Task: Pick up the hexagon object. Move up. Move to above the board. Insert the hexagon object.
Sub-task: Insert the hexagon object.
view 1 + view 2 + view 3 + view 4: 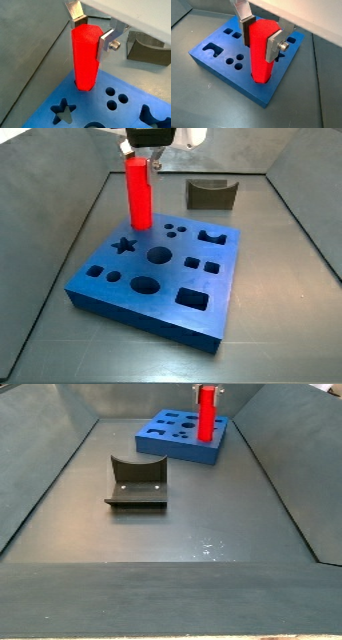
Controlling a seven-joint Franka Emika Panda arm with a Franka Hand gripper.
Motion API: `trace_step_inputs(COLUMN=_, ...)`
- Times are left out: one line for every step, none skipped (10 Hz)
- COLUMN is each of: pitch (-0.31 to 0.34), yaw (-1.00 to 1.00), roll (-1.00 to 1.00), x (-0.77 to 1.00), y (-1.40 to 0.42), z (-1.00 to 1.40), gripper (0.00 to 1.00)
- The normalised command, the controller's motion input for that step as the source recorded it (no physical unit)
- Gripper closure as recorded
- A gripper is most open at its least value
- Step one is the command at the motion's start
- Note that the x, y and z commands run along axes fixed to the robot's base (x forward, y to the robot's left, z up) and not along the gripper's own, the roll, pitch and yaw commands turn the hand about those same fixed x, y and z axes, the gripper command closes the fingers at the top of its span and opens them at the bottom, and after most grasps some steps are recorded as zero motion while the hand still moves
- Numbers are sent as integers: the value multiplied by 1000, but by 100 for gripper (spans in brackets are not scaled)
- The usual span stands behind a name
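Note:
The hexagon object (85, 57) is a bright red rod, held upright. My gripper (92, 34) is shut on its upper end, one silver finger (107, 43) on each side. The rod's lower end meets the top of the blue board (127, 112) at one corner; any hole under it is hidden. Both wrist views show this, with gripper (261, 37), rod (261, 57) and board (218, 55). In a side view the rod (138, 193) stands on the board's (154, 278) far left corner under the gripper (143, 158). It also shows in a side view (206, 414).
A dark olive-grey curved block (210, 194) stands on the grey floor beyond the board, and shows in a side view (136, 482) nearer the camera. Sloped grey walls enclose the floor. The board's other cut-outs, a star (124, 245) and circles, lie open.

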Motion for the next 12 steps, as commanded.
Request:
trace_step_inputs(pitch=114, yaw=-9, roll=127, x=91, y=-117, z=-897, gripper=100)
trace_step_inputs(pitch=0, yaw=0, roll=113, x=226, y=-109, z=-1000, gripper=100)
trace_step_inputs(pitch=-14, yaw=29, roll=64, x=189, y=-106, z=-1000, gripper=100)
trace_step_inputs(pitch=-20, yaw=226, roll=54, x=137, y=0, z=-1000, gripper=100)
trace_step_inputs(pitch=-44, yaw=409, roll=61, x=71, y=66, z=-1000, gripper=100)
trace_step_inputs(pitch=-60, yaw=571, roll=136, x=0, y=177, z=-969, gripper=100)
trace_step_inputs(pitch=16, yaw=437, roll=199, x=-57, y=291, z=-760, gripper=100)
trace_step_inputs(pitch=14, yaw=280, roll=141, x=0, y=254, z=-866, gripper=100)
trace_step_inputs(pitch=0, yaw=303, roll=86, x=0, y=186, z=-1000, gripper=100)
trace_step_inputs(pitch=-86, yaw=243, roll=26, x=0, y=0, z=-714, gripper=100)
trace_step_inputs(pitch=0, yaw=77, roll=0, x=-46, y=0, z=0, gripper=100)
trace_step_inputs(pitch=0, yaw=0, roll=0, x=0, y=0, z=0, gripper=100)
